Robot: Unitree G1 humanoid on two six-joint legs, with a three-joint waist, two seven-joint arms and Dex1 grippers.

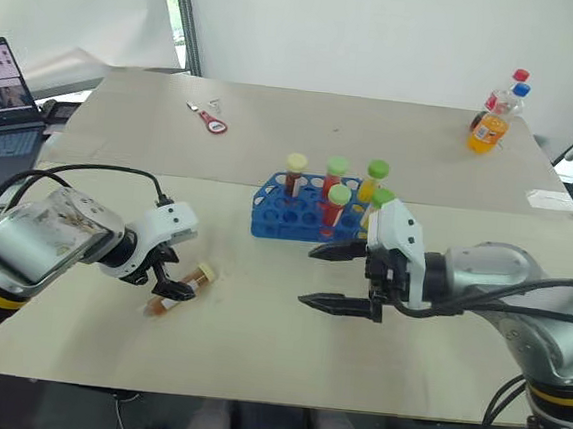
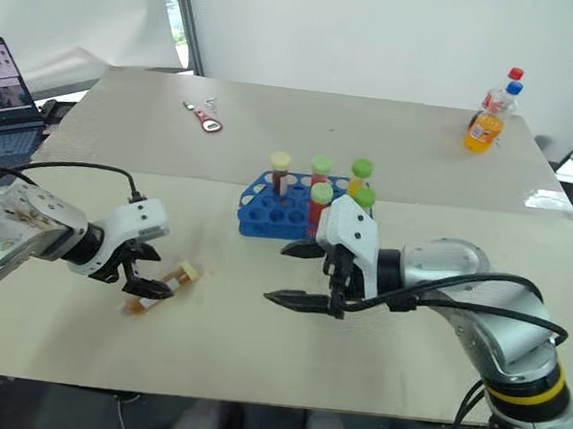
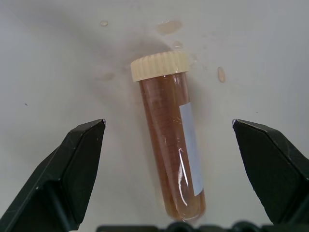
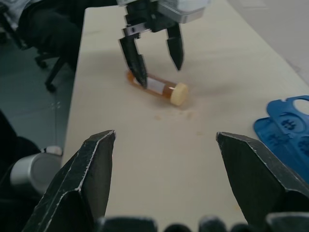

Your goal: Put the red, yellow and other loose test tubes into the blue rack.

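A loose test tube with brown liquid, a cream cap and a white label lies flat on the table at front left. My left gripper points down over it, open, one finger on each side of the tube, not touching it. The blue rack stands mid-table and holds several upright tubes, among them a red one and a yellow one with green caps. My right gripper hovers just in front of the rack, pointing left, open and empty. The right wrist view looks toward the lying tube.
An orange drink bottle and a second bottle stand at the far right of the back table. A red and white opener lies at back left. A laptop sits off the left edge.
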